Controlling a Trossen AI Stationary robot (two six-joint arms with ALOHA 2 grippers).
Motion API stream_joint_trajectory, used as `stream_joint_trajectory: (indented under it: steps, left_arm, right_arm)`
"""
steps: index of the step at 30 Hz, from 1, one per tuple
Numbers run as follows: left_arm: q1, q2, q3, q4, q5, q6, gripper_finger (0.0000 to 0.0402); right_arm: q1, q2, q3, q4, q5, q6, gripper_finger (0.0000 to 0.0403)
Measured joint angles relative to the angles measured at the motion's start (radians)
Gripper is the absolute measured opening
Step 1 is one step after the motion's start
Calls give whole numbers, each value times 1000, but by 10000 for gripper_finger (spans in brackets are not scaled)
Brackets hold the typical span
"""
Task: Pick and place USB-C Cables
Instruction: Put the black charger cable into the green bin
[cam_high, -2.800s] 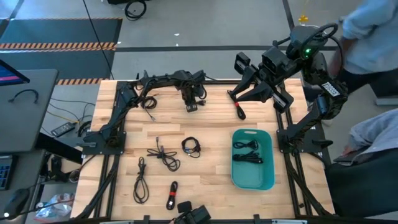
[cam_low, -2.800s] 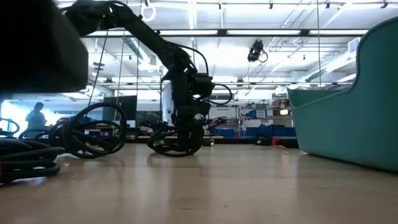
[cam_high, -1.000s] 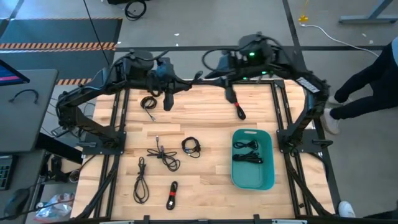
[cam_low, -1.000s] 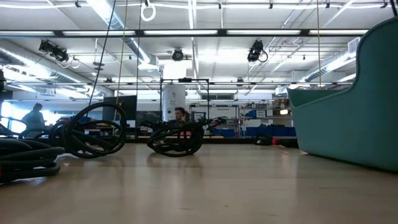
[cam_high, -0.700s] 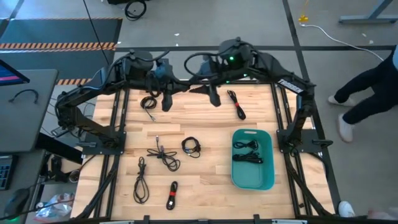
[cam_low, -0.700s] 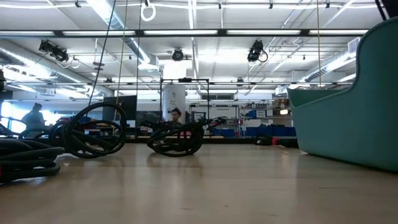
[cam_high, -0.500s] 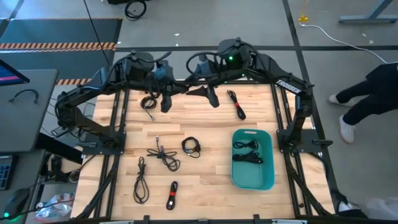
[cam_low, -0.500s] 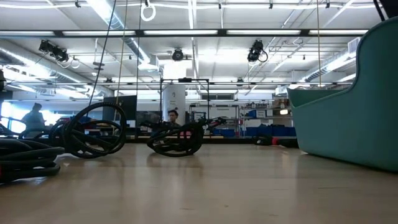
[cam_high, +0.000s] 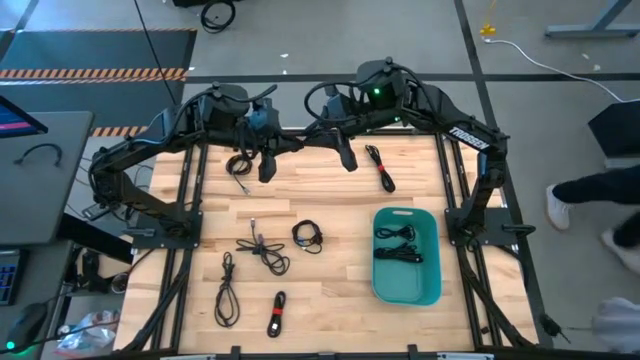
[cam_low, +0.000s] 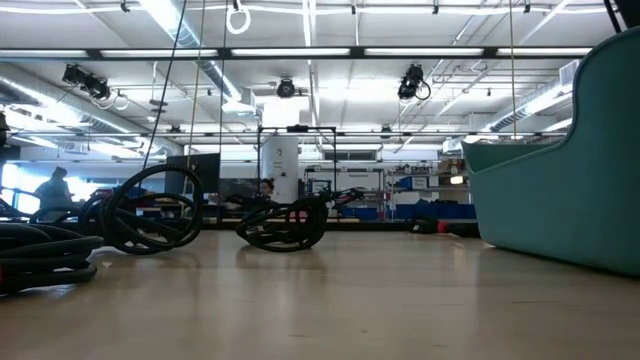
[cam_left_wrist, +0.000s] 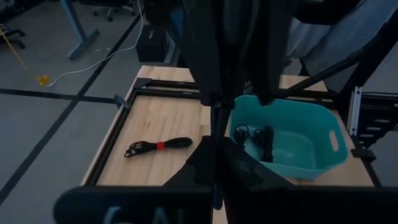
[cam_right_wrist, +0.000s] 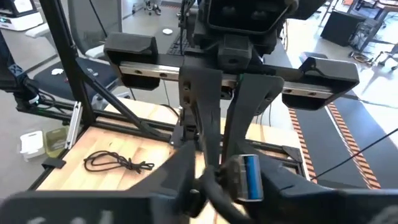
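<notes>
mid-handover of a plug, left to right: right gripper empty, spread unclear, cannot tell; left gripper pressed together. red-banded cable on the table, far below right gripper; next: right pinches the plug, left lets go, right draws away.

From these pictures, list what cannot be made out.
- How many cables lie in the teal tub: high view, black cords overlap; low view, its wall hides them.
- Whether the right claw is open: high view too small; in its wrist view the other arm's claw crowds the frame.
- The cable with the red band: low view, cut off by the edge.
- The cable beside the left claw: high view, the arm partly covers it.
</notes>
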Motion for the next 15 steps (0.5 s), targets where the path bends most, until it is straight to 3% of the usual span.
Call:
stream_joint_trajectory:
  steps: [3, 6, 10, 15]
  left_arm:
    - [0, 0, 0, 0, 0, 0, 9]
    - [0, 0, 0, 2, 0, 4, 21]
    - [-11, 0, 0, 16, 2, 5, 69]
    - [-42, 0, 1, 58, 6, 32, 112]
  right_arm:
    - [-6, 0, 0, -1, 0, -2, 51]
    - [-13, 0, 0, -1, 4, -2, 49]
    - [-20, -6, 0, -58, 48, -21, 49]
    - [-49, -38, -1, -174, 180, -33, 49]
